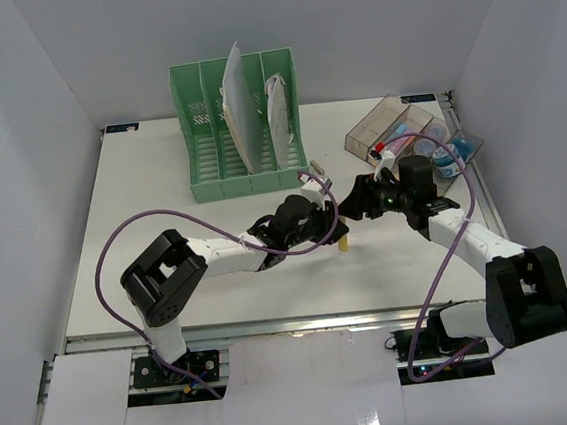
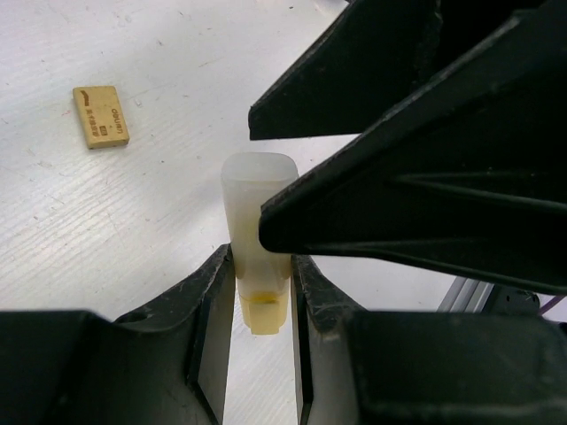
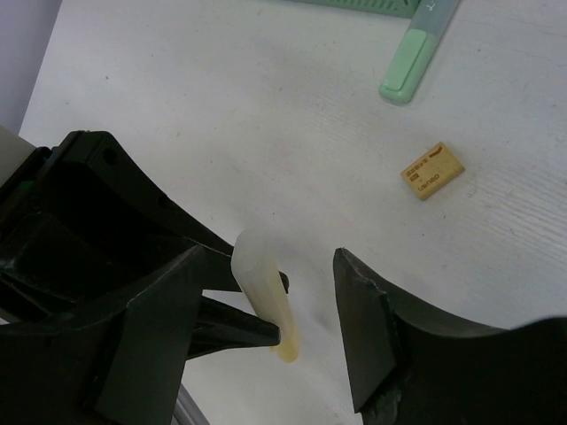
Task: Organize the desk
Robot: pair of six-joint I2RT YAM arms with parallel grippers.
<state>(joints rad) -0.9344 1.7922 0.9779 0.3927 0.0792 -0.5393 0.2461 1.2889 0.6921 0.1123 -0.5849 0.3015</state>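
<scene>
white flat desk (image 1: 160,184), top view: lies beneath both claws; left claw (image 1: 338,231) and right claw (image 1: 355,197) meet tip to tip. left wrist view: left claw narrow, clamped on pale translucent plastic tube (image 2: 255,199) at its yellow end; small tan rectangular eraser (image 2: 100,116) beyond, leftward. right wrist view: right claw part open, fingers (image 3: 372,336) straddling the tube's rounded end, not gripping. recommended: centre tube between pads, close squarely, release left only once right holds.

The left arm (image 1: 229,254) reaches low from 7 o'clock toward centre, its left gripper (image 1: 338,233) clamped on a pale tube (image 2: 257,195). The right arm (image 1: 467,235) bends in from 5 o'clock, and the right gripper (image 1: 355,202) stands parted astride the tube.
</scene>
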